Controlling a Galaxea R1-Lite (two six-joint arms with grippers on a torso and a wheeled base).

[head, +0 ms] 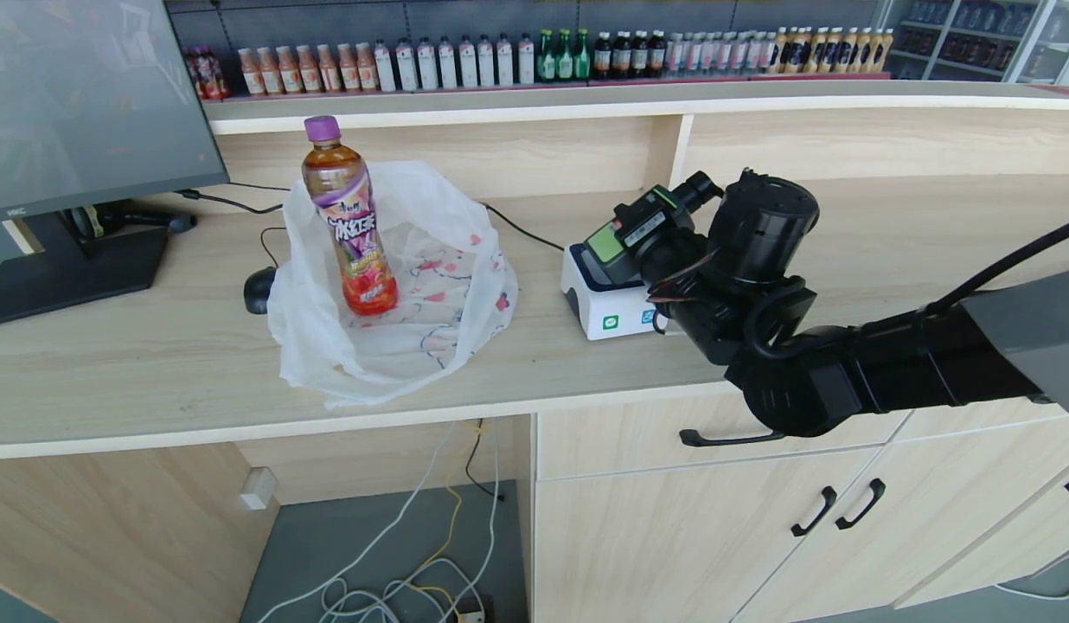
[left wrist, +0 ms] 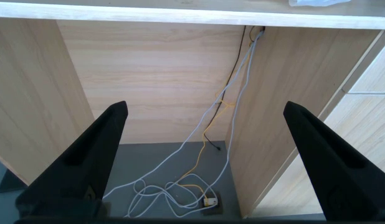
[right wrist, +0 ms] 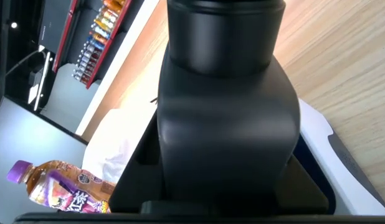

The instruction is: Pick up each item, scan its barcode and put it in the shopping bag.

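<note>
Well off to the left of the right gripper (head: 649, 239) — whether it grips anything cannot be told — the bottle (head: 348, 216) stands upright inside the shopping bag (head: 465, 285). The scanner (head: 599, 305) sits just beside that gripper. The left gripper (left wrist: 205, 121) gapes wide, empty, below the counter (head: 111, 363).

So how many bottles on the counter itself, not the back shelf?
1. The bottle stands upright in the open shopping bag, left of the scanner. The right arm covers some counter beside the scanner, so another could be hidden there.
</note>
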